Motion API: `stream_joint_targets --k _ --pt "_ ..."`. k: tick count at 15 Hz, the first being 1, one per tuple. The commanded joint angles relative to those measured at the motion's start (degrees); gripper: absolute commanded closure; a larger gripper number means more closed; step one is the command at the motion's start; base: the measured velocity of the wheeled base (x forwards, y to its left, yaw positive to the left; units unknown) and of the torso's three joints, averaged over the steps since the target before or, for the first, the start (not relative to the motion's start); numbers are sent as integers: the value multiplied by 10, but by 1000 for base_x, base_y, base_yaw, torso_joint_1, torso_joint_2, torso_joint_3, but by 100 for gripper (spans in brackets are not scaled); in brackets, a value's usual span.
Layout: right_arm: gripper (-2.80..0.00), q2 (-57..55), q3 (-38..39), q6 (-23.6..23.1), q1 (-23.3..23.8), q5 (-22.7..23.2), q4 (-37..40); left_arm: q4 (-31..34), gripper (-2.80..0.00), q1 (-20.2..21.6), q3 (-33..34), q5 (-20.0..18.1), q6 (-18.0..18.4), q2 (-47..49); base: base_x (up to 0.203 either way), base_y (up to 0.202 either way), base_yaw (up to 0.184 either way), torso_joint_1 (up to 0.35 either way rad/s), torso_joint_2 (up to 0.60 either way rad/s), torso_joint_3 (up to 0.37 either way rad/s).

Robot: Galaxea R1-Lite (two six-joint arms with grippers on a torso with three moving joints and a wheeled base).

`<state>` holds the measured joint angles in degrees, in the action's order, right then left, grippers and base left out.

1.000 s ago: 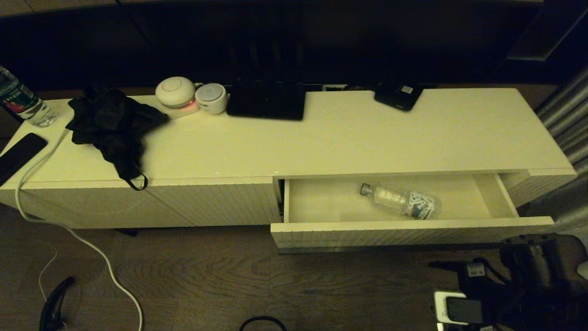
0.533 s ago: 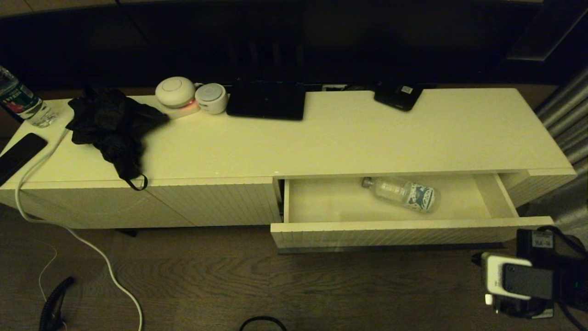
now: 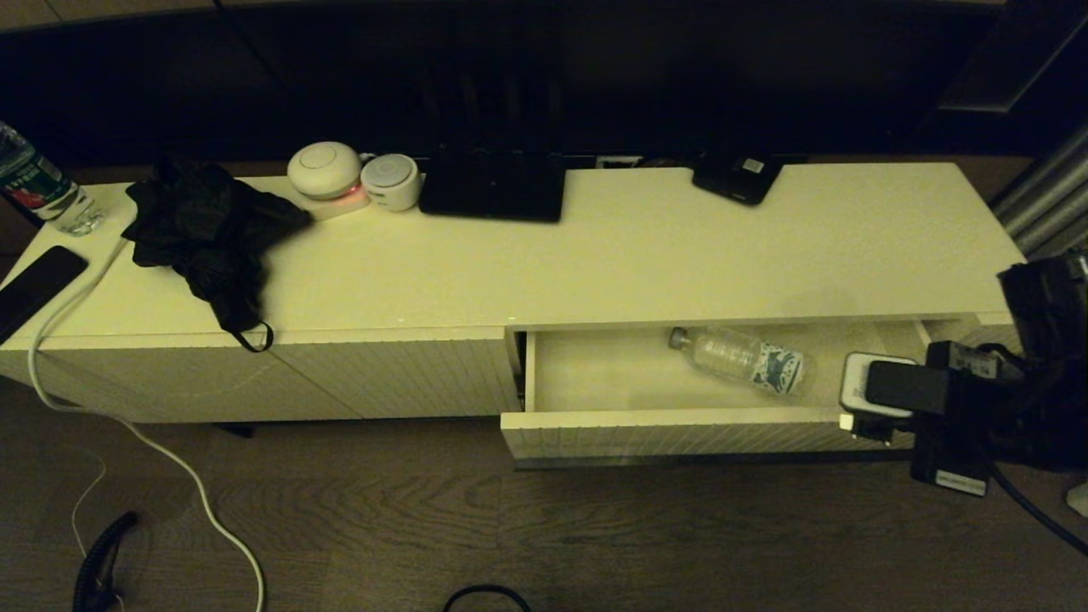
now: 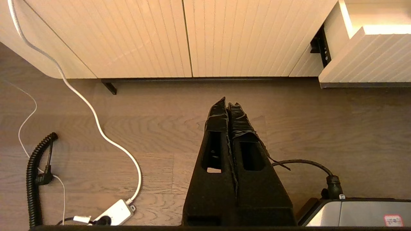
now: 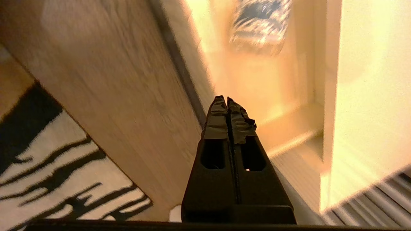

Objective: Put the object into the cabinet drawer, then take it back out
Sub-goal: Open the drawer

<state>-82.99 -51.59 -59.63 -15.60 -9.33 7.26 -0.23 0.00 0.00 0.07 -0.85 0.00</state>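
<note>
The clear water bottle (image 3: 738,359) lies on its side in the open cabinet drawer (image 3: 663,421), grey cap pointing left, nothing holding it. The drawer is pulled out of the right half of the long cream cabinet (image 3: 637,255). My right arm (image 3: 952,408) hangs at the drawer's right end. In the right wrist view the right gripper (image 5: 227,99) is shut and empty, its tips over the drawer's front edge, with the bottle's patterned label (image 5: 260,29) blurred beyond. My left gripper (image 4: 228,104) is shut and empty, parked above the wooden floor in front of the ribbed cabinet front.
On the cabinet top sit a black cloth (image 3: 208,229), two round white devices (image 3: 325,170), a flat black slab (image 3: 493,191), a small black box (image 3: 737,178), a labelled bottle (image 3: 38,191) and a phone (image 3: 34,289). A white cable (image 3: 127,425) trails onto the floor.
My right arm rose from the floor at lower right to the drawer's right end. The bottle rolled a little toward the drawer's back, then lay still.
</note>
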Motion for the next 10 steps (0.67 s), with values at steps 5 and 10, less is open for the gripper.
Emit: stream_joint_targets --k 5,10 --pt "0 -141 -96 67 -39 -13 -1 0 0 0 0 0 0 -1 0 0 0 0 0 0" --pt "0 -190 -102 68 -44 -13 -70 0 0 0 1 0 0 -1 0 0 0 0 0 0"
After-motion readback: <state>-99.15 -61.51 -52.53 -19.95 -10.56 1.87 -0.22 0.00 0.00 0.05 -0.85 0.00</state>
